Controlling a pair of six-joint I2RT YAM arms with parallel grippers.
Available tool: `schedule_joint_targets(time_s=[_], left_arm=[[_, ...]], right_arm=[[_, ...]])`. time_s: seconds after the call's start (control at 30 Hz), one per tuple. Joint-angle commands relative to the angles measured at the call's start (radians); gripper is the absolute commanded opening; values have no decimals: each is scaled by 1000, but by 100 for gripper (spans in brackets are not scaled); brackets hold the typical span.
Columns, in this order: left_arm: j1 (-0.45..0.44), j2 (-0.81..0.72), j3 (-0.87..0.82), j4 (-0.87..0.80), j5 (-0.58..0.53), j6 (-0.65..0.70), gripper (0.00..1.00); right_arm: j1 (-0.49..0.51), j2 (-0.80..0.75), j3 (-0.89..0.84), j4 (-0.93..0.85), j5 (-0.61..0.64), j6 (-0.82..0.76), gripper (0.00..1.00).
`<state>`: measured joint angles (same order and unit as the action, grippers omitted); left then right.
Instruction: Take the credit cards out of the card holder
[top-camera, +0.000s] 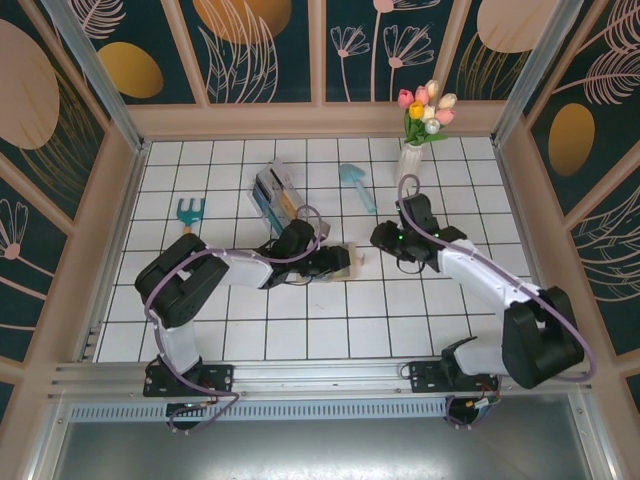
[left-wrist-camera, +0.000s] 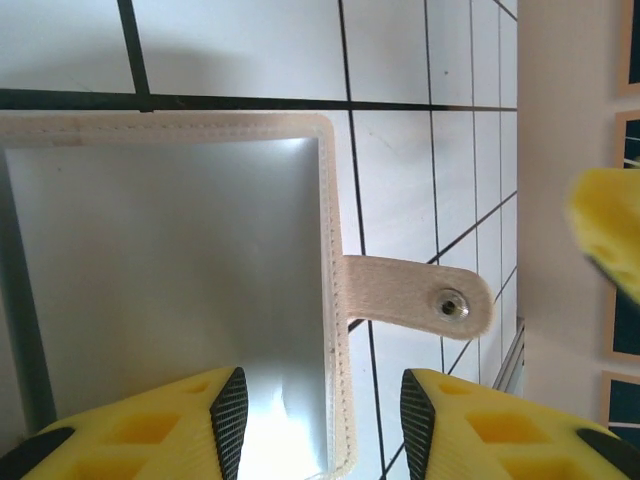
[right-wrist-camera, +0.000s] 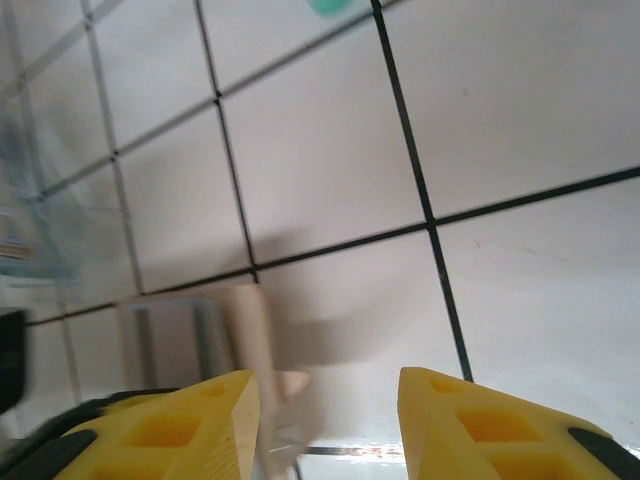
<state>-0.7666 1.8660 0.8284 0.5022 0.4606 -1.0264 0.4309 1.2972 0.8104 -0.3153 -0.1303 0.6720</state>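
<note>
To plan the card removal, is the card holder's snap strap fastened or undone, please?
Undone: the strap sticks out flat from the card holder, its snap exposed.

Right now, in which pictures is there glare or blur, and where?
Left wrist view: bright glare on the wallet near the bottom edge. Right wrist view: the lower left, with the wallet, is blurred; the tiles to the right are sharper. Top view: even light, soft shadows under the arms.

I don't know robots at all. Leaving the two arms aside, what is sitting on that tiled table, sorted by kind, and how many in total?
Teal garden tools: 2 (fork, trowel)
Vase of tulips: 1
Clear rack: 1
Tan card holder: 1
Total: 5
</note>
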Motion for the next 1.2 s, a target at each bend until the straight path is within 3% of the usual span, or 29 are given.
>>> schedule_joint_targets(time_s=[0.0,0.2,0.47,0.67,0.83,1.03,1.17], left_arm=[[-10,32,30,28,-8,-13,47],[-14,59,43,-46,-61,18,41],[-14,40,26,-119,-118,32,19],[-14,10,28,-139,-84,41,3],[-2,-99,35,-224,-91,83,4],[67,-209,-34,-369,-246,97,7],[94,-223,-61,-387,-287,105,7]], right_arm=[[-6,-21,-9,69,-85,13,42],[1,66,11,143,-234,20,33],[44,255,66,193,-302,27,16],[58,373,105,186,-312,13,14],[56,442,111,180,-315,-1,13],[67,411,124,185,-347,-27,15],[98,376,144,180,-347,-26,19]])
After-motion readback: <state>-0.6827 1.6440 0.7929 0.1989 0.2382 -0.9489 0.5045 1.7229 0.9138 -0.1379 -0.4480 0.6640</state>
